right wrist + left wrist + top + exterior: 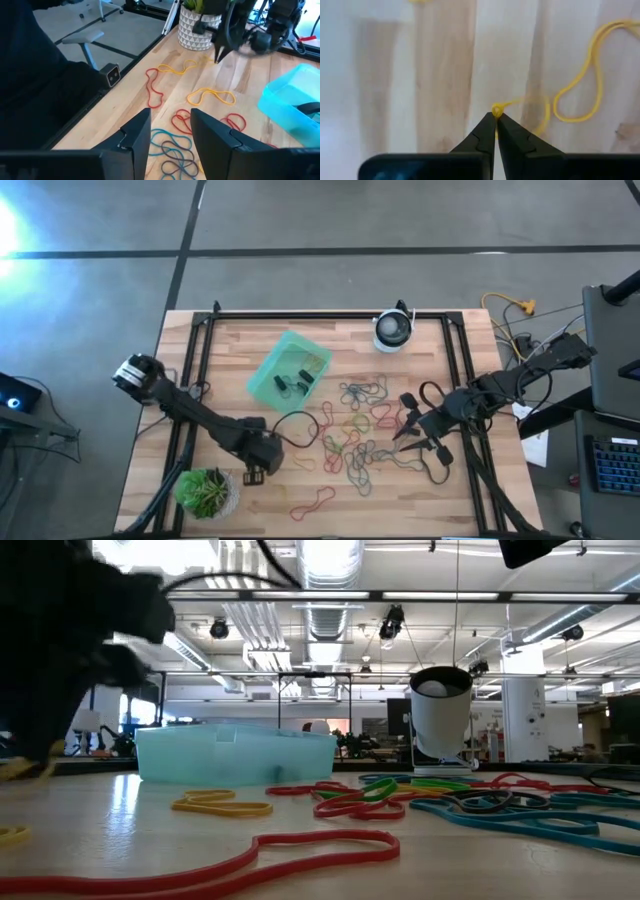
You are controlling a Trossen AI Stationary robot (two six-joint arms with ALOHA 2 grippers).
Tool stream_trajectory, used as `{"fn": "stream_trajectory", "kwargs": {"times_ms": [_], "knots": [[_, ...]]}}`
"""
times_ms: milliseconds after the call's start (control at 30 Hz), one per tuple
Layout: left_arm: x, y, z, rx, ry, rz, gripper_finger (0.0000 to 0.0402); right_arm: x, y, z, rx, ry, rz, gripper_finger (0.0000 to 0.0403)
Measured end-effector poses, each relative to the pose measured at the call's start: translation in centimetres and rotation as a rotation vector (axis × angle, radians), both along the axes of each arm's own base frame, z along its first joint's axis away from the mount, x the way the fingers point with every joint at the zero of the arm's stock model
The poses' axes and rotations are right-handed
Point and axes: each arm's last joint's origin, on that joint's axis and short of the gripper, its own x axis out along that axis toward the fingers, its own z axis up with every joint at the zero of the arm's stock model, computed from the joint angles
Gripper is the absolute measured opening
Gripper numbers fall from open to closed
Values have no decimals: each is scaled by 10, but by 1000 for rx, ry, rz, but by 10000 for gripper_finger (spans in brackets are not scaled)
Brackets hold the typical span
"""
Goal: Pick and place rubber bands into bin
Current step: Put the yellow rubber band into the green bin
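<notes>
Rubber bands in red, green, yellow and grey lie loose on the middle of the wooden table. The teal bin stands at the far left with a few dark bands inside. My left gripper is near the table's near left, next to a plant pot, shut on a yellow rubber band. My right gripper hovers open above the right side of the pile, with nothing between its fingers. My left gripper pinches a small bight of the yellow band at the very tips of its two fingers. The fingers come from above, pointing down. The pinched part is raised, and the rest of the loop trails slack over the table.
A potted plant stands at the near left corner, close to my left gripper. A white-and-black round device sits at the far edge. A long red band lies near the front edge. A black frame borders the table.
</notes>
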Motion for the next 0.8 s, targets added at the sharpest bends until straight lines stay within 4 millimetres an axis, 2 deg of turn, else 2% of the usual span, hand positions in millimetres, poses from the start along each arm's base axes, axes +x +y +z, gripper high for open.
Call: {"fn": "stream_trajectory", "kwargs": {"times_ms": [167, 467, 633, 800], "knots": [[-2, 7, 29, 120, -182, -51, 0, 0, 0, -3, -5, 5, 1, 132], [-13, 28, 77, 436, -484, 14, 0, -1, 0, -8, -12, 18, 1, 132], [-15, 47, 89, 594, -549, 116, 0, -1, 0, -9, -13, 20, 1, 132], [-7, 70, 88, 670, -507, 155, 0, -1, 0, -9, -14, 22, 1, 132]]}}
